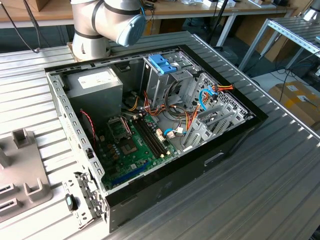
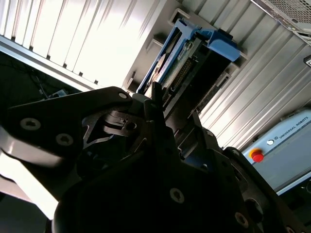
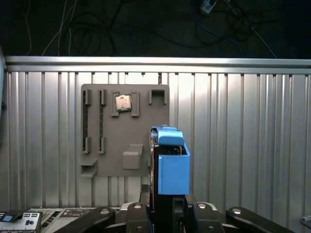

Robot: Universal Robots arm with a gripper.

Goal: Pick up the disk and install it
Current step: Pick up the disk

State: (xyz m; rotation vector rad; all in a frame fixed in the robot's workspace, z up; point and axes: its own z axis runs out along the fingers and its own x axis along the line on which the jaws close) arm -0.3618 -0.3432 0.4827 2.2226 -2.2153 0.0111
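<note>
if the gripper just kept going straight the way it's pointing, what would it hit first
The disk in its blue carrier: in the first wrist view it sits directly ahead of the gripper. Whether the two touch cannot be told. Beyond the disk, depth unclear, lies the ribbed metal table.

My arm (image 1: 90, 25), top of the exterior view toward the exterior view's left: silver-grey round tube sections and a fat joint housing with a light-blue end cap (image 1: 134, 27). My gripper (image 2: 155, 99) in the second wrist view: matte black all over, flat angular linkage plates, rounded pivot bosses, narrow fingers. Silver screw heads (image 2: 30, 124) dot the plates. First wrist view, same black linkage arms, each with a silver screw (image 3: 236, 211) at the pivot.
</note>
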